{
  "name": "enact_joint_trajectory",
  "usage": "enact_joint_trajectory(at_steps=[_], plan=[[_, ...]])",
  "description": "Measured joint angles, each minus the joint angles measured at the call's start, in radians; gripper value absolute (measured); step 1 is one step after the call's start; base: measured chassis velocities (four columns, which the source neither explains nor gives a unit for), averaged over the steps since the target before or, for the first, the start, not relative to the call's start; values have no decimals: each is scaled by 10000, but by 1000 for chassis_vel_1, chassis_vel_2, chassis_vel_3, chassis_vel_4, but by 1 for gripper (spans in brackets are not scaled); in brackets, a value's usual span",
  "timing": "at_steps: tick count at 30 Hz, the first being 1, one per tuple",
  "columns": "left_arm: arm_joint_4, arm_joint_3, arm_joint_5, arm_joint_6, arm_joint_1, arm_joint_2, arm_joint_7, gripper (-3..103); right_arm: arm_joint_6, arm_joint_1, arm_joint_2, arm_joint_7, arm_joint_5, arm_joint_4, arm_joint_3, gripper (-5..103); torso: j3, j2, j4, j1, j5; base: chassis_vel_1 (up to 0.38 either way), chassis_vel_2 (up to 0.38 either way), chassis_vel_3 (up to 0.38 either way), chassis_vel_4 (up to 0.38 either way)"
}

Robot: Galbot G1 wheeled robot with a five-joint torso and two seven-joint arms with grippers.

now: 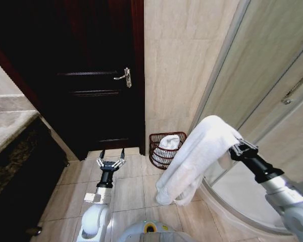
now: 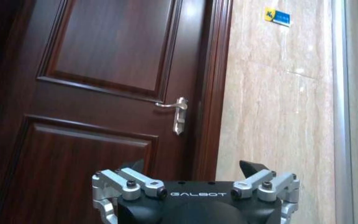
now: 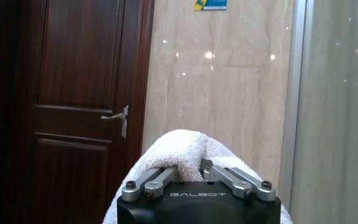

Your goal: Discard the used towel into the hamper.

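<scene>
Right gripper (image 1: 232,147), at right of centre in the head view, is clamped on the towel (image 1: 194,161), which drapes down over it. Hamper (image 1: 164,149) stands on the floor at centre frame by the wall, already holding white cloth. Left gripper (image 1: 110,162), fingers spread, idles at lower left. Recommendation: bring the hanging end fully over the rim before letting go, or it may spill outside.

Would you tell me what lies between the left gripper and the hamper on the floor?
In the head view, only bare tiled floor separates the open, empty left gripper from the hamper, which already contains something white.
</scene>
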Motion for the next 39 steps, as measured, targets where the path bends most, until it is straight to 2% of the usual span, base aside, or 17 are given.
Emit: enact_joint_trajectory(at_steps=[9,25,31,33,34,36,38,39], plan=[[-5,-36,-75,-75,12,7,1,100,-173,412,-136,144,-20,0,-112,11,-20,-38,1,-21,2,-30,31,30,-36],[137,-38,-220,-97,-117,198,23,100,-302,407,-118,408,79,0,251,11,-34,-78,-1,-29,0,-207,202,203,-198],[219,-108,-342,-255,-27,210,45,100,-790,483,-402,523,1434,1,1562,11,-39,-84,2,-34,1,-95,131,76,-74],[292,-120,-370,-350,4,241,46,100,-1314,809,-915,910,2474,2,2461,11,-45,-82,-1,-46,3,0,0,0,0],[292,-120,-370,-350,4,241,46,100,-1314,809,-915,910,2474,2,2461,11,-45,-82,-1,-46,3,0,0,0,0],[350,-93,-360,-403,23,229,47,100,-1734,1390,-1548,1368,3268,5,2913,11,-48,-82,-5,-50,-1,30,-81,-66,38],[375,-14,-247,-422,49,152,54,100,-1911,2113,-2369,1710,3555,7,2886,11,-49,-83,-2,-52,1,45,-65,-58,50],[375,-14,-247,-422,49,152,54,100,-1911,2113,-2369,1710,3555,7,2886,11,-49,-83,-2,-52,1,45,-50,-43,50]])
